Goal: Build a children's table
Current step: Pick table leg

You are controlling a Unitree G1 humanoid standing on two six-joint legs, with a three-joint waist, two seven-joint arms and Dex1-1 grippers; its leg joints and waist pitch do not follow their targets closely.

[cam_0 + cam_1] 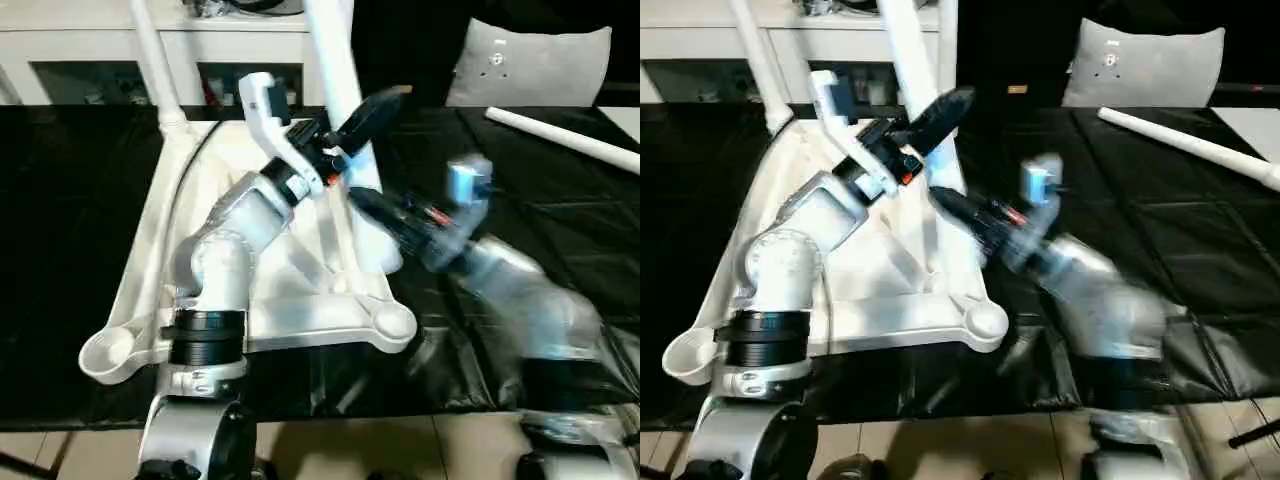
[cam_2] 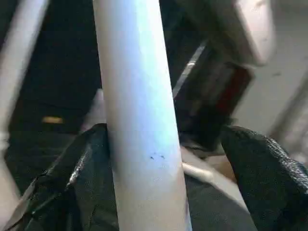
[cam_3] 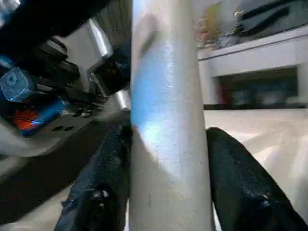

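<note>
Black sheet over the worktop (image 1: 80, 250), white cabinet (image 1: 100, 45) behind it. Tabletop (image 1: 300, 300) lies ribbed side up on the sheet. One leg (image 1: 150, 60) stands in its far-left socket; a second leg (image 1: 340, 90) rises over its right side. Left hand (image 2: 159, 183) straddles the second leg, fingers spread, one touching, the other clear. Right hand (image 3: 168, 192) grips the same leg lower down. Spare leg (image 1: 570, 135) lies right of the tabletop, well apart.
</note>
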